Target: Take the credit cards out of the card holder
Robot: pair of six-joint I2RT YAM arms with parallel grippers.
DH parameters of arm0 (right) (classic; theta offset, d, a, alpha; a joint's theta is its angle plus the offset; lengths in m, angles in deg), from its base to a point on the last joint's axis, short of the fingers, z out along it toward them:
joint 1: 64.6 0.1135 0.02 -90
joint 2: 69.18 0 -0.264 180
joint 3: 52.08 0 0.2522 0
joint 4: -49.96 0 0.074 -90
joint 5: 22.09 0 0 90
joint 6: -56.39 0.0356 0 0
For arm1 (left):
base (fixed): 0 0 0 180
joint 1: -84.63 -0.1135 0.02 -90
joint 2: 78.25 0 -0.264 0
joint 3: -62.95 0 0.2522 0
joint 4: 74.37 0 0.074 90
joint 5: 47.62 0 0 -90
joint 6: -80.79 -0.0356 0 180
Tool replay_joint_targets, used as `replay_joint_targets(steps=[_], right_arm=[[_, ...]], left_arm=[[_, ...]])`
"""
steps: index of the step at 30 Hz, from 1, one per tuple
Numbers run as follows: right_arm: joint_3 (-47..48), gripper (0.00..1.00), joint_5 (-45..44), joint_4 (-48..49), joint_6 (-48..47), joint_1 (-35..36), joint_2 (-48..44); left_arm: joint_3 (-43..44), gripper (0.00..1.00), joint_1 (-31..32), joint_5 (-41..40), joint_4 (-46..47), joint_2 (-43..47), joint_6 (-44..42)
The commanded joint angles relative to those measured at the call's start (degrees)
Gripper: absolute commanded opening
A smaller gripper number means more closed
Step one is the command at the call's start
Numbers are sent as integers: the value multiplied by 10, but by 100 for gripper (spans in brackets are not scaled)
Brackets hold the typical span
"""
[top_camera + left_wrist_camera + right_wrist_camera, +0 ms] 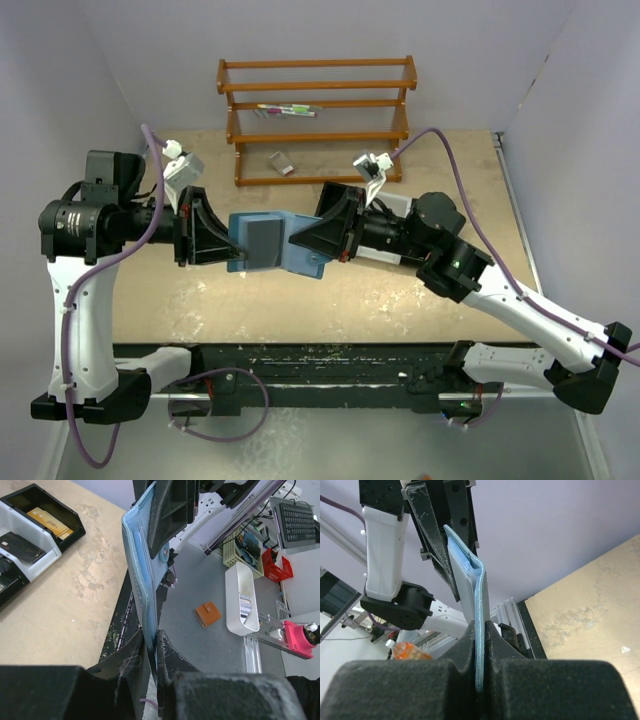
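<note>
Holder: wallet (pixel 285 245) is lifted clear of the surface (pixel 330 290), stretched between both arms at mid-scene.
Left tool: left tool (pixel 232 243) is pinched on the wallet's left end; the left wrist view shows its fingers (pixel 131 650) squeezing the blue edge.
Right tool: right tool (pixel 300 243) is pressed together on the wallet's right flap, the leather clamped flat between its pads.
Card: grey card (pixel 262 242) lies against the wallet's left half; whether the left tool also nips this card cannot be told.
Step in hand: judged as working a card loose while the wallet is held from both ends.
Doing it well: right tool should hold firm and steady; left should catch the card's edge alone, not the leather, and draw it straight along the pocket, without twisting.
Risk: soft leather may buckle, or the whole wallet may slide instead of the card.
Top view only: rack (pixel 318 118) at the far side, with both arms facing each other.
Left wrist: black tray (pixel 35 535) at far left, and the snap (pixel 165 553) on the wallet.
Right wrist only: pale card edges (pixel 462 575) fanned inside the fold.
</note>
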Motion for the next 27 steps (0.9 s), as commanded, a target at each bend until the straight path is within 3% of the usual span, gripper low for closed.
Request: replay_joint_targets(steps=[1,8,14,27], right_arm=[[0,0,33,55,5,1,-20],[1,0,57,67,8,0,-16],[-1,0,65,64,6,-8,-22],[-6,0,79,81,17,-19,-35]], left_arm=[[26,17,1,29,2,2,-17],[33,20,1,46,1,1,-11],[43,31,2,61,1,8,-9],[41,24,2,61,3,11,-16]])
